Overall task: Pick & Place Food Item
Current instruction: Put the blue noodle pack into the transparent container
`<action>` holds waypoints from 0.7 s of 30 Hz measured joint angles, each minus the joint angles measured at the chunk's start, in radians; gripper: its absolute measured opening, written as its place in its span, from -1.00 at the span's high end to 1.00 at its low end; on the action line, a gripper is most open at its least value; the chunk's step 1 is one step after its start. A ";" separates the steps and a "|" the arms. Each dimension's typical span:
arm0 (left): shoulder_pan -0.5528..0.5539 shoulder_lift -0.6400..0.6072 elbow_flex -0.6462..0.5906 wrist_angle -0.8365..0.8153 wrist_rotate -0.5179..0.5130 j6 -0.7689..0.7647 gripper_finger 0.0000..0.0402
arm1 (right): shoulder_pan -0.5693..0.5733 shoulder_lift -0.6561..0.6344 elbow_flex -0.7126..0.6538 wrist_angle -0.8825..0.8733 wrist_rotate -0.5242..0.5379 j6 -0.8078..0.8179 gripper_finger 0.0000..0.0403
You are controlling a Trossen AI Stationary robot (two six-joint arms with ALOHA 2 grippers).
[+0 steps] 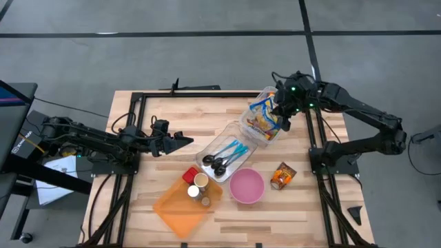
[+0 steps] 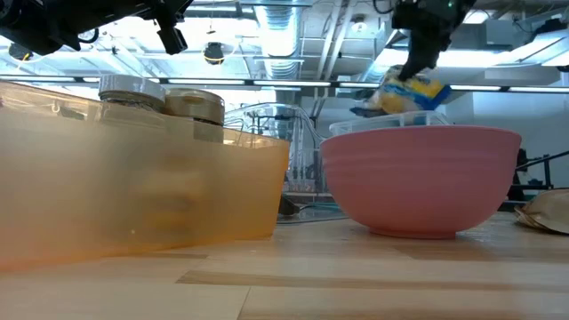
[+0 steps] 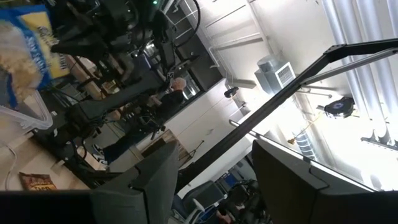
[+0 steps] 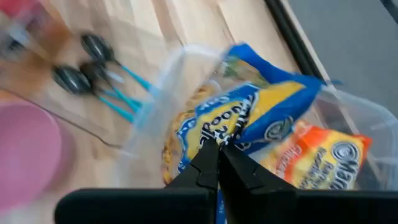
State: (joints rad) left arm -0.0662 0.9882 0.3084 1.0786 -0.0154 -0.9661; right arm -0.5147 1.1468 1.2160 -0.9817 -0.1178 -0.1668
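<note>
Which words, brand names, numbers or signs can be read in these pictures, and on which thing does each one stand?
None can be read with certainty.
Blue and yellow snack bag, pinched by the right end effector: white lettering, too blurred and tilted to read.
Orange snack bag beside it: print and a round logo, blurred.
Small brown packet on the table: print too small.
Jar lids in the orange bin: no text visible.

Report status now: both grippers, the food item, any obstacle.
Right gripper shut on blue-yellow snack bag, above clear container. Left gripper idle at table's left side. Orange snack bag beside it; nothing blocking.
</note>
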 joint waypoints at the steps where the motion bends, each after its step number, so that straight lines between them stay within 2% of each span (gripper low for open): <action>1: 0.000 0.000 0.000 0.000 0.000 0.000 0.01 | 0.000 0.012 0.000 -0.011 0.017 -0.015 1.00; 10: 0.000 0.000 0.000 0.000 0.000 0.000 0.01 | 0.002 0.141 0.000 -0.087 0.072 -0.161 1.00; 21: 0.000 0.000 0.000 0.000 0.000 0.000 0.01 | -0.008 0.218 0.000 -0.022 0.067 -0.261 1.00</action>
State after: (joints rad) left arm -0.0666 0.9882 0.3084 1.0786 -0.0151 -0.9657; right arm -0.5223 1.3643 1.2160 -1.0035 -0.0509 -0.4274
